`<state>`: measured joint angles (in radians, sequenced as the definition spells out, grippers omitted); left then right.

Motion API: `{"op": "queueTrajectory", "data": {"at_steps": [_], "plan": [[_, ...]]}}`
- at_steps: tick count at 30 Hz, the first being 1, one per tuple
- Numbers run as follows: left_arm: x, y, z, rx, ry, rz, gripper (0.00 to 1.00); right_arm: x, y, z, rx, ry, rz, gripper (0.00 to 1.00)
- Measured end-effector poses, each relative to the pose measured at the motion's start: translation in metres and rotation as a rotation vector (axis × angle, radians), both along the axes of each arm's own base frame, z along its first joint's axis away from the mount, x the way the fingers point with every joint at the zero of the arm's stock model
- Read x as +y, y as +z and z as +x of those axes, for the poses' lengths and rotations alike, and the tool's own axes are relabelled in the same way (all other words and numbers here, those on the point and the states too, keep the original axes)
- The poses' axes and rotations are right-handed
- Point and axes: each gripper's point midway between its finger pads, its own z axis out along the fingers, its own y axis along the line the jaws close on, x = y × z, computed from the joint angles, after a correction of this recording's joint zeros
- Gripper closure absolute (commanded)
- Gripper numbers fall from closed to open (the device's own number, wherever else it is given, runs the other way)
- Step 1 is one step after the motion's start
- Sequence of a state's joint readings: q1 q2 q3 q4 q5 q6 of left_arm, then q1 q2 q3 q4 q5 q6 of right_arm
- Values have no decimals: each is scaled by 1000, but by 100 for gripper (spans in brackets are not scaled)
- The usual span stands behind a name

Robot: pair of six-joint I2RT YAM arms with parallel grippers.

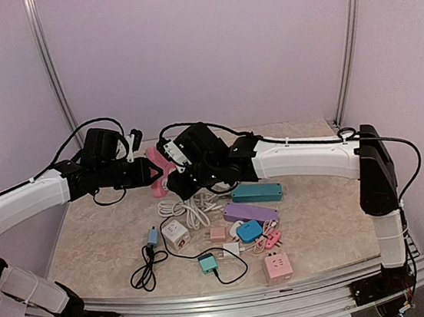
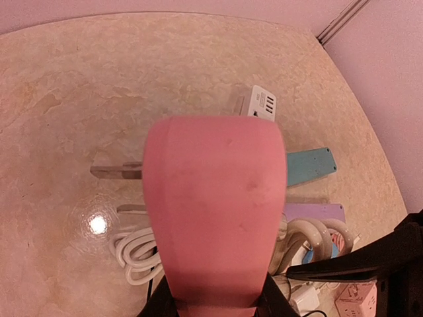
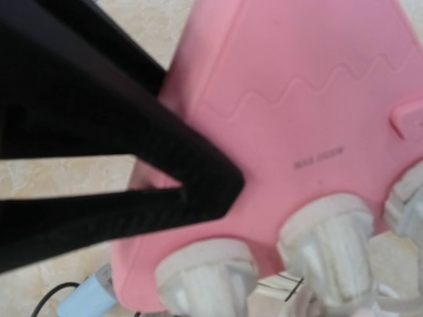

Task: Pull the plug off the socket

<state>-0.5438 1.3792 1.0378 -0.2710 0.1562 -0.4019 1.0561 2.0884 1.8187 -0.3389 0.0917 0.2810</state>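
The pink socket [image 1: 157, 184] hangs in the air above the table's middle, and my left gripper [image 1: 149, 172] is shut on its left end. In the left wrist view the socket [image 2: 215, 211] fills the centre, and the left gripper [image 2: 217, 300] clamps its near end. The right wrist view shows the socket's face [image 3: 297, 119] with three white plugs [image 3: 205, 281] [image 3: 327, 241] seated in it. The left gripper's black finger [image 3: 132, 178] lies across its left side. My right gripper [image 1: 176, 181] reaches in from the right and closes on a white plug. Its own fingers are hidden in its wrist view.
Below the socket lie a coiled white cord [image 1: 191, 207], a teal strip [image 1: 256, 192], a purple strip [image 1: 250, 212], a white cube adapter [image 1: 175, 233], a pink cube [image 1: 278, 267], a teal plug [image 1: 208, 263] and a black cable [image 1: 147, 271]. A white charger [image 2: 261, 104] lies farther back.
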Motion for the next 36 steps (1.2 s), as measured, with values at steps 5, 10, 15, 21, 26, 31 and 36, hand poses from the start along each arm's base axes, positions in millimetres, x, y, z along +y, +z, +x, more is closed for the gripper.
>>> {"op": "queueTrajectory", "data": {"at_steps": [5,10,15,21,26,31,36], "plan": [[1,0,1,-4,7,5,100,-1,-1,4,-6,-26,-7,64],[3,-1,4,9,25,3,100,-11,3,-3,6,-31,22,52],[3,3,9,45,26,-55,100,-21,43,-21,-20,-32,90,45],[6,0,11,79,33,-83,100,-4,103,-54,-71,-19,265,49],[4,0,10,91,26,-97,100,16,90,-64,-50,-9,281,52],[3,1,9,96,22,-103,100,20,46,-47,-43,-64,198,54],[1,1,8,100,14,-109,100,16,29,-31,-40,-101,164,55]]}}
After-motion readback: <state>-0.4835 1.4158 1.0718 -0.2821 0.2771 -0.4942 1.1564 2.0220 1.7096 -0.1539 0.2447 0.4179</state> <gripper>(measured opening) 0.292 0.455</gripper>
